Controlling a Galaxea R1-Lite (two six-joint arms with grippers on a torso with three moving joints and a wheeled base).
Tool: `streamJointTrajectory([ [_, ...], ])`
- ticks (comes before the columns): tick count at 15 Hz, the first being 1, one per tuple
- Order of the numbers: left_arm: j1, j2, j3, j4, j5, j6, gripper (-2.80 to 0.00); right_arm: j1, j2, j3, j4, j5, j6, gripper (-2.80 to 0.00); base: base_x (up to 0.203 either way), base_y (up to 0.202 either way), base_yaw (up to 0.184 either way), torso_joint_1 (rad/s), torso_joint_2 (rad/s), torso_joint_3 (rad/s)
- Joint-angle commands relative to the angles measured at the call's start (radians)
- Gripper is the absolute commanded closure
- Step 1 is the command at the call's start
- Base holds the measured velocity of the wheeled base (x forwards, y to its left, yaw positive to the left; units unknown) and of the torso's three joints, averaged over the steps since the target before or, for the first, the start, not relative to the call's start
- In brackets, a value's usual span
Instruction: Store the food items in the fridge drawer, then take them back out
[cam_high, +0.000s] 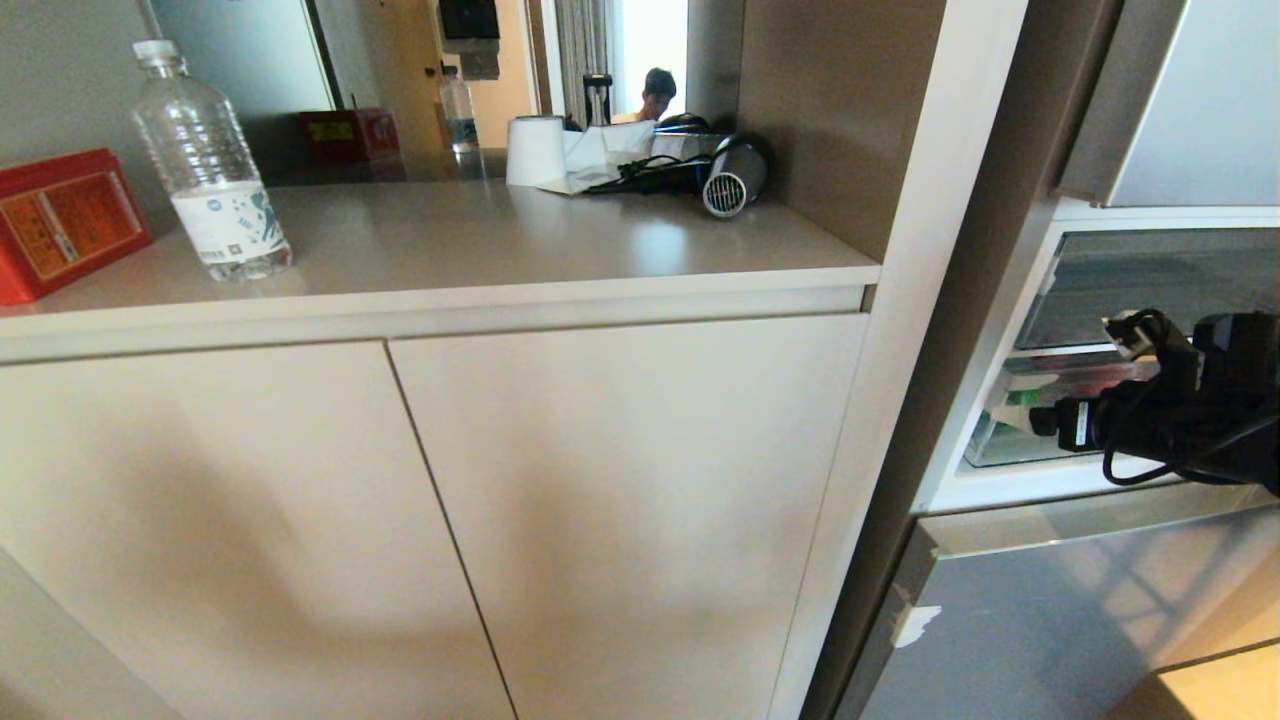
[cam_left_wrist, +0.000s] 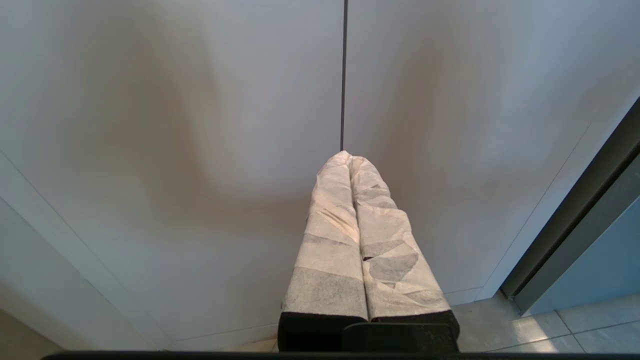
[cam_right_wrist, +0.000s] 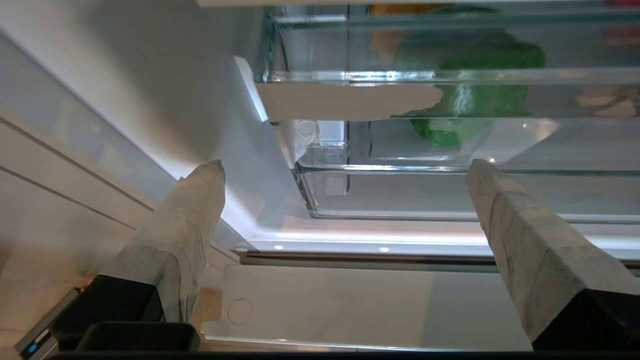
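Right tool (cam_right_wrist: 345, 200) hangs wide open and empty before the drawer (cam_right_wrist: 400, 170); pepper (cam_right_wrist: 465, 100) sits inside. Left tool (cam_left_wrist: 350, 160) is closed, parked. Next: reach in, grip pepper.

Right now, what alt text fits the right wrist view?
The open right claw faces the see-through clear plastic fridge drawer, holding nothing. A glossy green bell pepper shows behind the clear plastic, with something tan-orange beside it.
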Motion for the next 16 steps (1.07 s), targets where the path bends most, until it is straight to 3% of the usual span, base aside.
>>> streamJointTrajectory([
  [1,0.000,0.001,0.000,0.001,0.000,0.000,0.00,0.001,0.013,-0.009,0.003,0.003,-0.001,-2.80,0.000,0.000,0.000,0.000,0.00,0.000],
  [16,0.000,0.002,0.000,0.000,0.000,0.000,0.00,0.016,0.071,-0.064,-0.006,-0.017,-0.021,-2.80,0.000,0.000,0.000,0.000,0.00,0.000],
])
